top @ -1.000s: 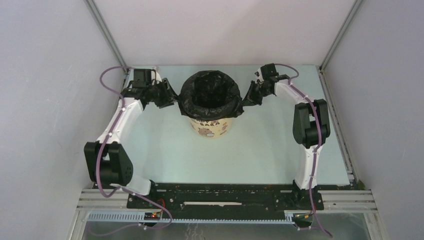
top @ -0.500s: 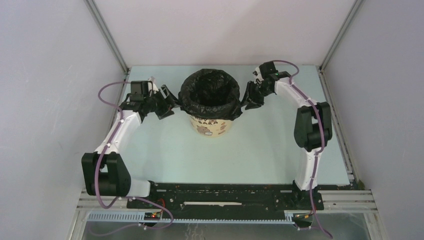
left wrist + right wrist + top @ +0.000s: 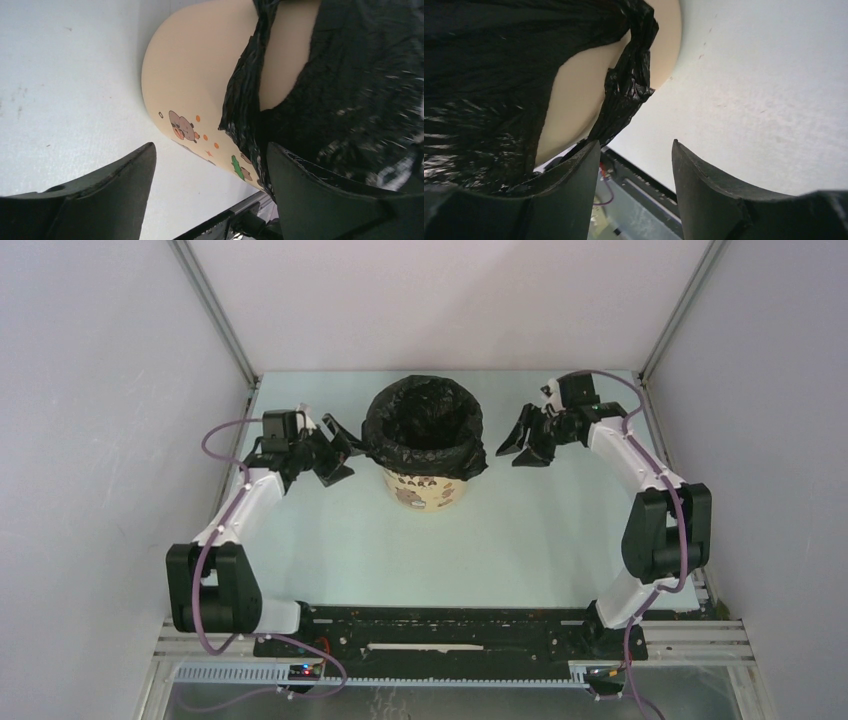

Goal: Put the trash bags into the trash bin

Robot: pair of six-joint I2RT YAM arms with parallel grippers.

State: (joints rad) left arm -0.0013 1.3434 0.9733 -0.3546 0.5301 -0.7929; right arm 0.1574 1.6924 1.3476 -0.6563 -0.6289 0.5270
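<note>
Crinkled glossy trash bag [image 3: 423, 422] overhangs the tapered trash bin [image 3: 425, 495]; left fingers [image 3: 105, 195] and right fingers [image 3: 724, 200] flank it, only the left touching the bag, spread wide, empty.

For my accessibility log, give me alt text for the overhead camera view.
A black trash bag lines a pale yellow trash bin at the far middle of the table, its edge folded over the rim. The left hand and right hand flank the bin, both open and holding nothing.
</note>
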